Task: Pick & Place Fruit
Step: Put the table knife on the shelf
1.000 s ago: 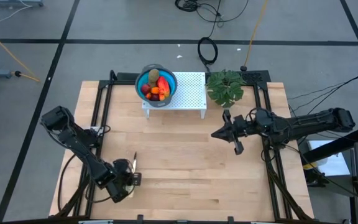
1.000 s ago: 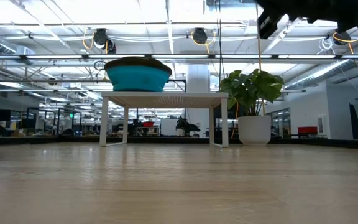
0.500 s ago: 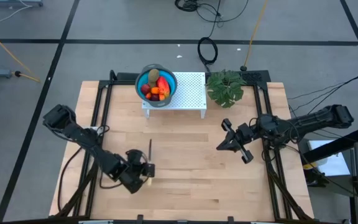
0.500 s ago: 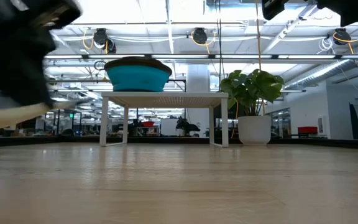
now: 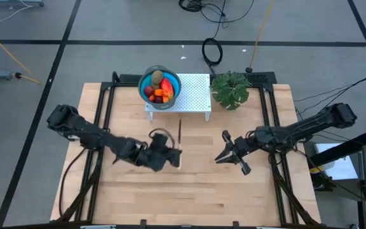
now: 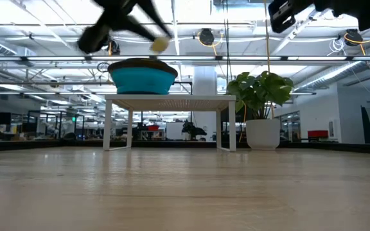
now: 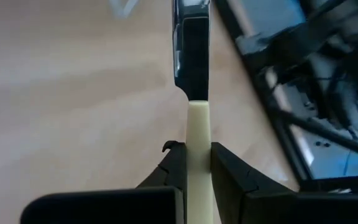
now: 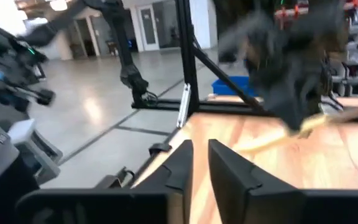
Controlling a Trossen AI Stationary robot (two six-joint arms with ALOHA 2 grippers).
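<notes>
On the white stand (image 5: 192,95), a blue bowl (image 5: 144,81) holds the fruit (image 5: 159,90) (the oblong piece lying slantwise). Left fingers (image 7: 227,167) clamp a knife (image 5: 179,141); right fingers (image 8: 225,163) stand narrowly apart, empty.

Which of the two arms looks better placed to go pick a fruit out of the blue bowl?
Probably the right: its end effector holds nothing, while the left end effector is shut on the knife. The left does sit closer to the bowl of fruit.
</notes>
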